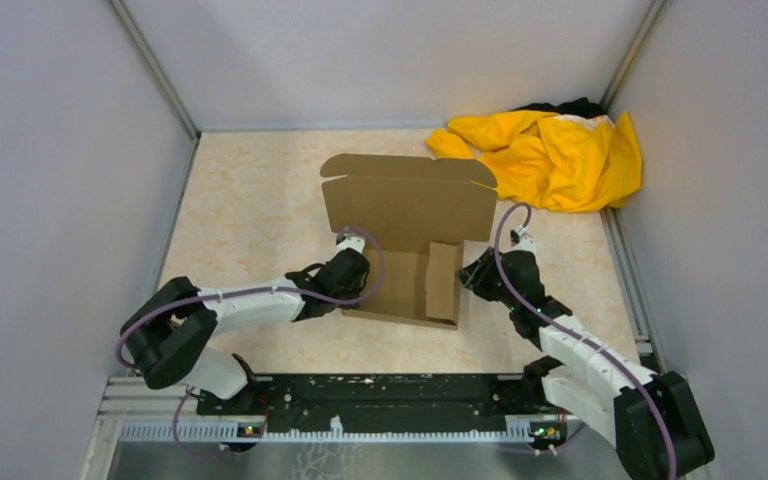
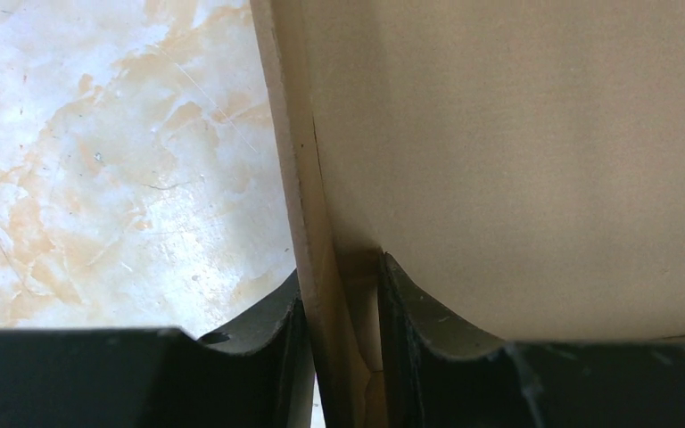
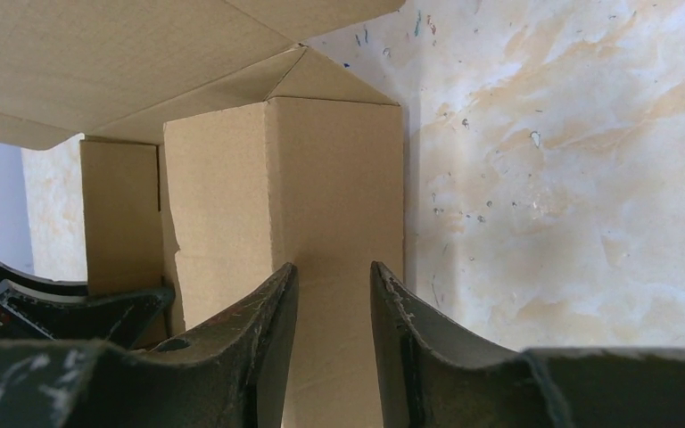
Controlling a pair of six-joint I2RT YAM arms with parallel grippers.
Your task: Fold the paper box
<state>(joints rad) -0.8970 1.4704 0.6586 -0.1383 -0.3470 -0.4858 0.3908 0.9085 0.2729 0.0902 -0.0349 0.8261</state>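
Where walls meet, marbled tabletop [image 1: 250, 200]

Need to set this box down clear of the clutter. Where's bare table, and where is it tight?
Bare tabletop lies left of the paper box, out to the left wall, and in front of it toward the arm bases. Tight: the far right corner, filled by the yellow garment, and beside the left gripper and right gripper.

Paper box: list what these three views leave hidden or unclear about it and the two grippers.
- Left gripper: a wall of the paper box sits between its fingers in the left wrist view; the finger bases are cut off by the bottom edge.
- Right gripper: cardboard fills the gap; contact is not visible.
- Top view: the upright rear panel hides the table behind it.
- Dark item behind the yellow cloth: mostly covered.
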